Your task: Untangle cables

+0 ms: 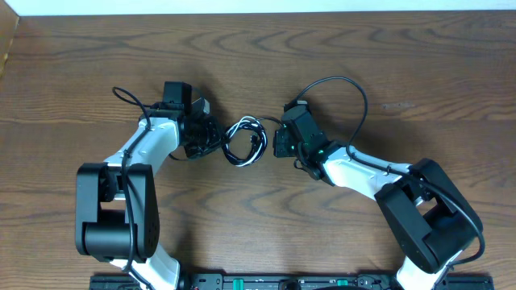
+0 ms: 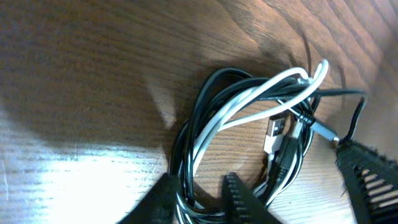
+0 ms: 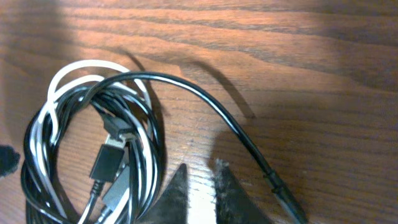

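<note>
The cables point(image 1: 244, 141) lie as one tangled coil on the table between my two grippers. The coil holds a white cable point(image 2: 249, 99) wound with black cables point(image 2: 208, 93), and small plug ends point(image 2: 273, 132) rest inside the loop. My left gripper point(image 2: 199, 193) is open, its jaws straddling several strands at the coil's near edge. My right gripper point(image 3: 200, 171) is shut with nothing in it, just beside the coil point(image 3: 43, 124). One black strand point(image 3: 205, 99) arcs out of the coil and passes to the right of the right gripper's fingers.
The wooden table point(image 1: 419, 64) stretches around the coil. The right arm's own thick black wire point(image 1: 355, 89) loops above its wrist. The right gripper point(image 1: 278, 143) and left gripper point(image 1: 216, 141) sit close on either side of the coil.
</note>
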You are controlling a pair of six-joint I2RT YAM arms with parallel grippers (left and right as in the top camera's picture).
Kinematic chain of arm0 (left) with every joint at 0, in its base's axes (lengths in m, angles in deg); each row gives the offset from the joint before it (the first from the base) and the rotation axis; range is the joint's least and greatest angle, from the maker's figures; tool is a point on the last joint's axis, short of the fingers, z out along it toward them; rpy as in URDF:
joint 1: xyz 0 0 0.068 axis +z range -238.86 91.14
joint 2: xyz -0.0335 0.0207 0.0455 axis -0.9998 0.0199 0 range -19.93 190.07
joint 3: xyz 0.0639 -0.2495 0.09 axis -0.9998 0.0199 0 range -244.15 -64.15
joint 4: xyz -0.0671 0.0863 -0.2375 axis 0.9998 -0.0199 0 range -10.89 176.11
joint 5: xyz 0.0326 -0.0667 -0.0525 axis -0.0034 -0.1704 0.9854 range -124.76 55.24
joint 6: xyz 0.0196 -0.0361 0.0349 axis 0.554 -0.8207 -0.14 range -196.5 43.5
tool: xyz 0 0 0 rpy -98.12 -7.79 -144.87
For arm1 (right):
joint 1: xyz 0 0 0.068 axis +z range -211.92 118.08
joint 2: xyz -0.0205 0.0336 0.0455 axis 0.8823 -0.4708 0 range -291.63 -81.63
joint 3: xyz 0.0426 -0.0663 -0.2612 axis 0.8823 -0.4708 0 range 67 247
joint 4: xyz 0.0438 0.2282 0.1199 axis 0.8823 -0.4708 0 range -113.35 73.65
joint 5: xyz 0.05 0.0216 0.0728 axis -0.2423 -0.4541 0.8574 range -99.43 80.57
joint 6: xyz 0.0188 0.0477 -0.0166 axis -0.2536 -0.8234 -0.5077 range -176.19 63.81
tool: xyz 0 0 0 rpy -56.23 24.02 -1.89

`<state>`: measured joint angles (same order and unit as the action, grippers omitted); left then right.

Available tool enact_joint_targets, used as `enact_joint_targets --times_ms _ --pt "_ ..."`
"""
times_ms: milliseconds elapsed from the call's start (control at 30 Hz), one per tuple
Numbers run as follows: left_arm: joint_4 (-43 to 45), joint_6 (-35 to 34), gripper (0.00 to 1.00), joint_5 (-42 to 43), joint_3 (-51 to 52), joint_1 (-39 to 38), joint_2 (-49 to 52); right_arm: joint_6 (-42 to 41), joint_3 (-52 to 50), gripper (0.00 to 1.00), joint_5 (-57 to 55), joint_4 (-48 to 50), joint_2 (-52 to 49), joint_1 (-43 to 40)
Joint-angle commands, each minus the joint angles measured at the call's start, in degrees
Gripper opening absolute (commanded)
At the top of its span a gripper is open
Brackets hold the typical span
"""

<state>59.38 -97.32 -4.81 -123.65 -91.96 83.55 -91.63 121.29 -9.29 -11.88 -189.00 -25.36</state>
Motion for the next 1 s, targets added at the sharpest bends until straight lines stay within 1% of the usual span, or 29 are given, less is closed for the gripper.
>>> enact_joint_targets --times_ms 0,33,67,200,300,333,367,467,533,833,967 --pt "-0.22 0.02 0.19 0.48 0.48 0.13 -1.36 0.35 0.76 0.04 -0.66 0.33 -0.39 0.31" --pt "-0.22 0.02 0.15 0.46 0.48 0.13 -1.36 0.33 0.76 0.04 -0.66 0.35 -0.39 0.31" --pt "-0.20 0.02 0.13 0.46 0.48 0.13 -1.36 0.35 0.76 0.04 -0.66 0.37 -0.39 0.31" --pt "-0.15 0.00 0.13 -1.20 0.48 0.13 -1.36 0.35 0.76 0.04 -0.66 0.52 -0.39 0.31" --pt "-0.17 -0.02 0.17 -4.11 0.48 0.13 -1.33 0.35 0.76 0.06 -0.66 0.52 -0.39 0.31" --pt "-0.15 -0.02 0.24 -4.09 0.48 0.13 -1.31 0.35 0.76 0.06 -0.66 0.55 -0.39 0.31" --pt "-0.15 -0.02 0.28 -4.09 0.48 0.11 -1.27 0.35 0.76 0.06 -0.66 0.57 -0.39 0.31" --pt "-0.04 -0.02 0.33 -4.11 0.48 -0.33 -1.25 0.35 0.76 0.06 -0.66 0.70 -0.39 0.31" --pt "0.13 0.00 0.33 -4.24 0.48 -0.90 -1.25 0.35 0.76 0.06 -0.66 0.70 -0.39 0.31" --pt "0.31 -0.98 0.34 -12.41 0.48 -6.43 -1.16 0.33 0.76 0.06 -0.63 0.70 -0.39 0.31" --pt "1.70 -1.11 0.34 -13.14 0.48 -9.01 -1.14 0.35 0.76 0.07 -0.63 0.70 -0.39 0.31"
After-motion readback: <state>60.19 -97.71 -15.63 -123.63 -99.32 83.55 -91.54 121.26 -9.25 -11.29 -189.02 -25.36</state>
